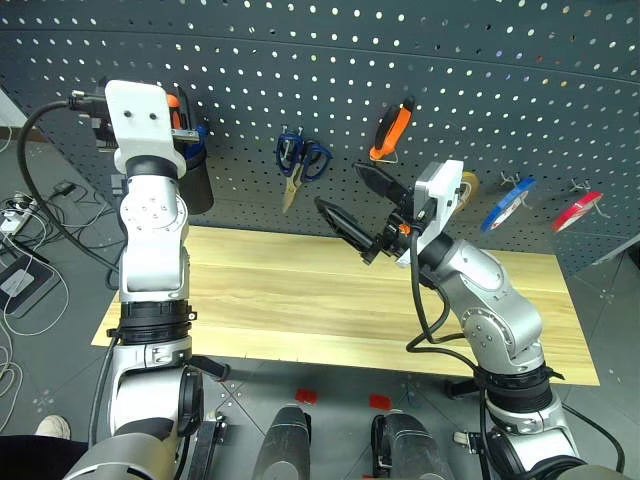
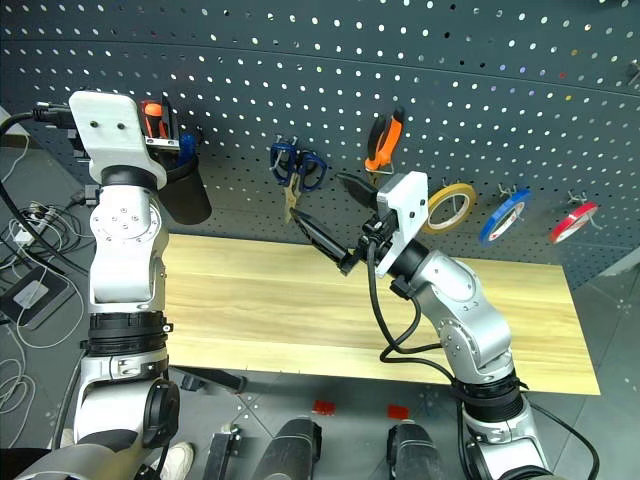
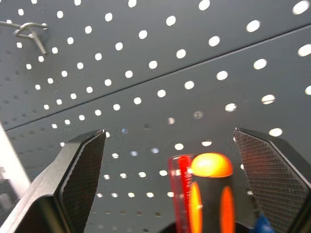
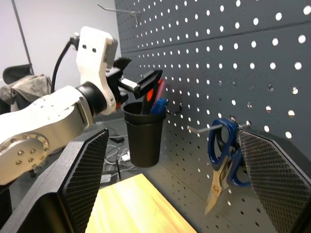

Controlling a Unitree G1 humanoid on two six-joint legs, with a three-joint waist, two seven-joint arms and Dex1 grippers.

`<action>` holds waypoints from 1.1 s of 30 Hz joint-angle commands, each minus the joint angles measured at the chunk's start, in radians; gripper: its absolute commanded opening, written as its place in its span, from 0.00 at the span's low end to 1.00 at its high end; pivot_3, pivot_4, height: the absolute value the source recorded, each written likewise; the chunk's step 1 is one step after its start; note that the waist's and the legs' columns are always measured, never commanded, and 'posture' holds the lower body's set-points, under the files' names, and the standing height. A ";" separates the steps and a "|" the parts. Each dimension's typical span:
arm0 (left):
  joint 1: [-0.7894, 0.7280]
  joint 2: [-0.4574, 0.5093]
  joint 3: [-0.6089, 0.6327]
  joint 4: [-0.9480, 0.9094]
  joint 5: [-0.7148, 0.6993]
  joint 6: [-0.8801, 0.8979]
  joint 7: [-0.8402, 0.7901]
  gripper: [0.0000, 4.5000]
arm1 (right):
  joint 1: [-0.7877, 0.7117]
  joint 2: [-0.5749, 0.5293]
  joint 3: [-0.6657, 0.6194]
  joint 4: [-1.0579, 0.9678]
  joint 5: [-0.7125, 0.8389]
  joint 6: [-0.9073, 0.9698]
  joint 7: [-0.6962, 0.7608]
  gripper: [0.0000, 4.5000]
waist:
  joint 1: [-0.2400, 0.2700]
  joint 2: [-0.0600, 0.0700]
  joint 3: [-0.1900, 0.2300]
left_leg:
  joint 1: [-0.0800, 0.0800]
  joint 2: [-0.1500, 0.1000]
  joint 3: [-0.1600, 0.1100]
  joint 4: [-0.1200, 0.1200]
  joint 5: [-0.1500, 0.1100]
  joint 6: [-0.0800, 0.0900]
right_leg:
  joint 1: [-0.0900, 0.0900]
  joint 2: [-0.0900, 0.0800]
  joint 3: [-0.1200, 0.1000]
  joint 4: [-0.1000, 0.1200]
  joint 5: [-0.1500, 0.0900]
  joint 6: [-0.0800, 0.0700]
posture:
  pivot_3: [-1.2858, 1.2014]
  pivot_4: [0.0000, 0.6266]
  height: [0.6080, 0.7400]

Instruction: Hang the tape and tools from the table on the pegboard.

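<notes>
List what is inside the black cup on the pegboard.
In the black cup stand an orange-and-black screwdriver, a clear-red handle and a blue handle. Their lower ends are hidden by the cup wall. The open left claw hovers over them.

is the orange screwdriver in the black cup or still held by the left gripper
In the cup. The orange screwdriver stands handle-up in the black cup on the pegboard, and the left gripper is open around it, not touching.

1. Setting: workshop or robotics lab.
2. Dark grey pegboard (image 1: 330,80) with metal hooks, hung with scissors (image 1: 300,160), pliers (image 1: 392,128) and tape rolls.
3. Pale wooden table (image 1: 300,300) as a workbench.
4. Loose cables (image 1: 20,215) on the grey floor.
</notes>
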 commanded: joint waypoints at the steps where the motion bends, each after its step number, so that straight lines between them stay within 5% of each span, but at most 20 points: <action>1: -0.004 -0.012 -0.003 -0.126 -0.024 0.024 -0.030 0.99 | 0.030 -0.025 -0.026 -0.084 -0.014 -0.010 -0.014 1.00 | 0.000 0.000 0.000 | 0.000 0.000 0.000 0.000 0.000 0.000 | 0.000 0.000 0.000 0.000 0.000 0.000 | 0.59 0.30 1.00; 9: 0.089 -0.085 -0.044 -0.366 -0.096 0.144 -0.116 0.99 | 0.115 -0.070 -0.048 -0.186 -0.041 0.007 -0.077 1.00 | -0.001 0.000 0.000 | 0.002 0.000 0.002 0.000 0.000 0.000 | 0.001 0.000 0.004 0.000 0.000 0.000 | 0.58 0.29 1.00; 17: 0.362 -0.150 -0.134 -0.597 -0.136 0.228 -0.184 0.99 | 0.288 -0.117 -0.070 -0.245 -0.134 -0.001 -0.150 1.00 | -0.002 0.000 0.000 | 0.004 0.000 0.004 0.000 -0.001 0.001 | 0.002 0.001 0.008 0.000 0.000 0.000 | 0.58 0.30 1.00; 23: 0.528 -0.201 -0.179 -0.461 -0.179 0.358 -0.224 0.99 | 0.364 -0.099 -0.107 -0.208 -0.245 0.027 -0.275 1.00 | -0.002 0.004 -0.009 | 0.006 0.000 0.006 -0.001 -0.002 0.003 | 0.004 0.001 0.010 -0.001 0.000 0.000 | 0.57 0.31 1.00; 33: 0.526 -0.197 -0.173 -0.288 -0.216 0.342 -0.306 0.99 | 0.494 -0.032 -0.119 -0.168 -0.403 0.175 -0.462 1.00 | -0.006 0.006 -0.016 | 0.006 0.000 0.006 -0.001 -0.002 0.004 | 0.005 0.002 0.010 -0.007 0.000 0.000 | 0.56 0.31 1.00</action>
